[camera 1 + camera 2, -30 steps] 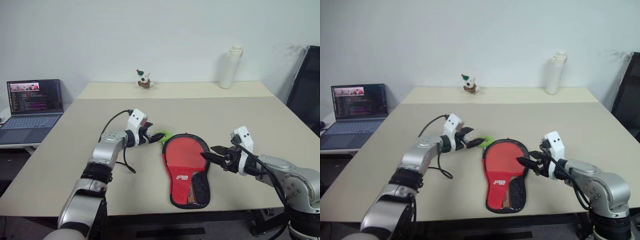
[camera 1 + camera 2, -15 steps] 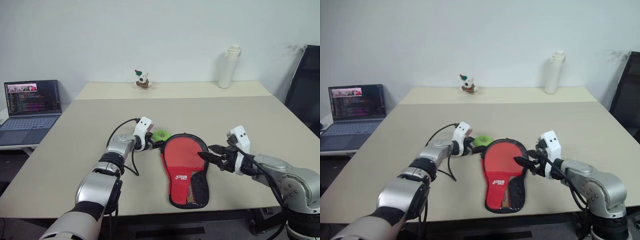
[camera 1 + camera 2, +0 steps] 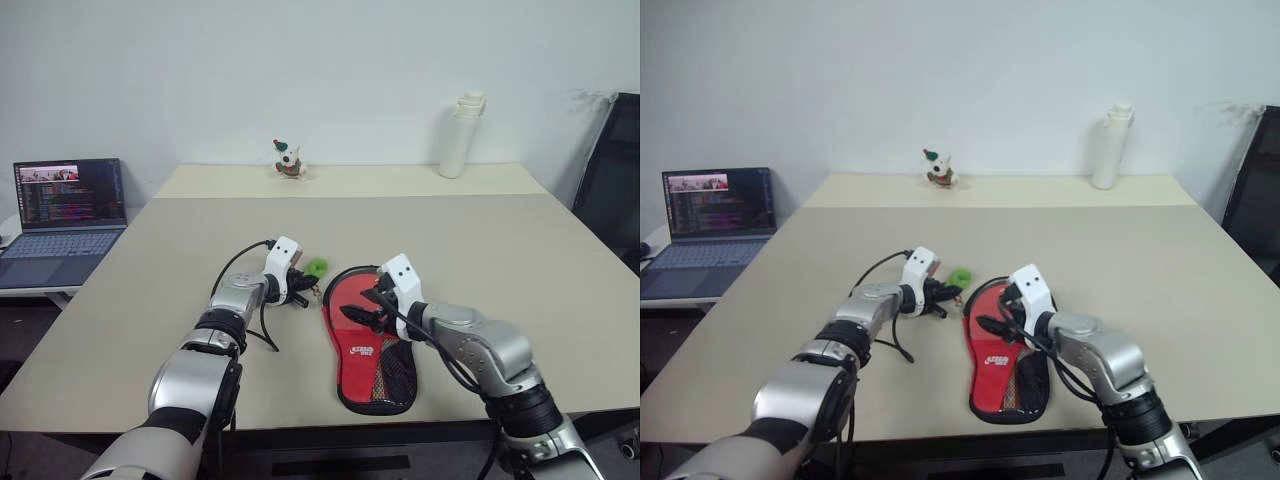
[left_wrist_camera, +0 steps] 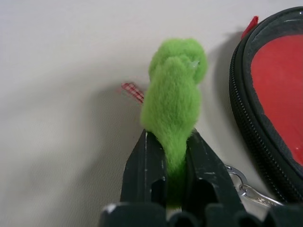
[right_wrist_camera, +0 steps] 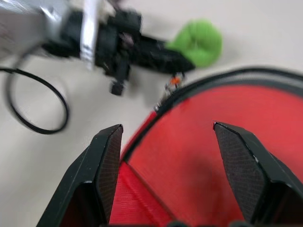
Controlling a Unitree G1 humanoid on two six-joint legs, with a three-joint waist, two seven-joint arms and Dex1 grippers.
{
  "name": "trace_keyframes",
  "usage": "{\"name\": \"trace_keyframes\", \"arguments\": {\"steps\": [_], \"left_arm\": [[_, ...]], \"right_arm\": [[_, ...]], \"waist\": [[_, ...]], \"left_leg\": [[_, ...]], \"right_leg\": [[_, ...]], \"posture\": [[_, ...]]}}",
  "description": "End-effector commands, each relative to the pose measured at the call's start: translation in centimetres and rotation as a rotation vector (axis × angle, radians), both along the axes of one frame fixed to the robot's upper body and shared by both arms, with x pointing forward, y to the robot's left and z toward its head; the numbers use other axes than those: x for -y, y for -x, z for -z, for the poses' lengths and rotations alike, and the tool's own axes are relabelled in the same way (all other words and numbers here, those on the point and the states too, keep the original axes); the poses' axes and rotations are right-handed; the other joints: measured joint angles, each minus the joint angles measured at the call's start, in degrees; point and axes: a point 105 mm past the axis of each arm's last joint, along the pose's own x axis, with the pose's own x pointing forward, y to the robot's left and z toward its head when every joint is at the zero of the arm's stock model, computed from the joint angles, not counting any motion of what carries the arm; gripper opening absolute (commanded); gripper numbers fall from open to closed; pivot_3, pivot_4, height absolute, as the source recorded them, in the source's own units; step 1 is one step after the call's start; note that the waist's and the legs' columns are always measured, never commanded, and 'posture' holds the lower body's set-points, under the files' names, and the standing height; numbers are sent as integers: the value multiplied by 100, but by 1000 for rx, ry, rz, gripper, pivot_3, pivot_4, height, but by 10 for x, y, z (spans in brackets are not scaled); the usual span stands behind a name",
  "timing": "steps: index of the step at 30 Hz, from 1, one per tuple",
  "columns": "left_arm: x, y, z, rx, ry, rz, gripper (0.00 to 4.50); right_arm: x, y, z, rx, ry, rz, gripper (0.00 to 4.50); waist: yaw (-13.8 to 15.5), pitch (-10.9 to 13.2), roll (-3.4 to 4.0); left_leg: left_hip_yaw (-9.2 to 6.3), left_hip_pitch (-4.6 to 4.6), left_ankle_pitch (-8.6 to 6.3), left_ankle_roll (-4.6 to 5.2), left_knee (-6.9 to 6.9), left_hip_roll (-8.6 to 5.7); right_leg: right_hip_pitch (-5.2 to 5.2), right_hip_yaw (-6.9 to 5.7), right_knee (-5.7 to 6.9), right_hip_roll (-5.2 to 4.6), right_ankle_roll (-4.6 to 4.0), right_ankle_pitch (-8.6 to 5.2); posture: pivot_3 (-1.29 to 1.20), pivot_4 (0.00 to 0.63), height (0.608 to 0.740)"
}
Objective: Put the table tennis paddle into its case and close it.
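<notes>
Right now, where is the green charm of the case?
The green charm lies on the table just left of the open case, near its rounded top. The left gripper is shut on it.

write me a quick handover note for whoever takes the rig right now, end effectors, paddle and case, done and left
Left end effector: shut on the green charm beside the case's round end.
Right end effector: open, over the red paddle, holding nothing.
Case: open on the table, paddle lying inside it, handle toward the robot.
Done: paddle is in the case.
Left: fold the case shut and zip it closed; the charm looks like the pull to use.
</notes>
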Motion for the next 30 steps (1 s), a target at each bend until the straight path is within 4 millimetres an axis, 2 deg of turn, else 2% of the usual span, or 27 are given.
{"name": "trace_keyframes", "arguments": {"steps": [1,5,8,13,19,25,30], "left_arm": [[-2,1,1,-3,5,-4,54],[2,1,-2,6,12,9,54],[5,-1,-8,27,10,18,54],[7,-19,-42,162,-79,-31,54],[11,-34,-66,274,-182,-124,53],[37,-39,-82,358,-239,-128,53],[76,-36,-87,456,-335,-31,53]], "right_arm": [[-6,-5,7,32,29,10,3320],[1,-8,31,29,125,49,3320],[5,-4,40,12,147,53,3320],[9,8,54,-28,175,39,3320],[8,16,64,-58,173,44,3320],[10,24,72,-91,175,51,3320],[6,35,87,-140,175,41,3320]], "waist": [[-1,0,0],[-4,-2,-3],[-3,-6,-9],[12,-25,-39],[7,-47,-67],[0,-48,-69],[1,-52,-74]], "left_leg": [[0,0,0,0,0,0],[-1,1,0,0,0,1],[-1,2,0,0,0,1],[-4,2,0,0,1,1],[-4,6,0,0,1,1],[-3,6,0,-1,1,1],[-1,7,0,-1,1,0]], "right_leg": [[-1,1,1,0,0,0],[-1,1,2,1,-19,11],[1,0,2,1,-16,10],[2,-3,2,1,-16,10],[5,-2,2,0,1,3],[4,-3,2,1,1,3],[6,-1,1,1,1,3]], "posture": [[0,150,740],[0,150,740],[0,150,740],[0,150,740],[0,150,740],[0,150,740],[0,150,740]]}}
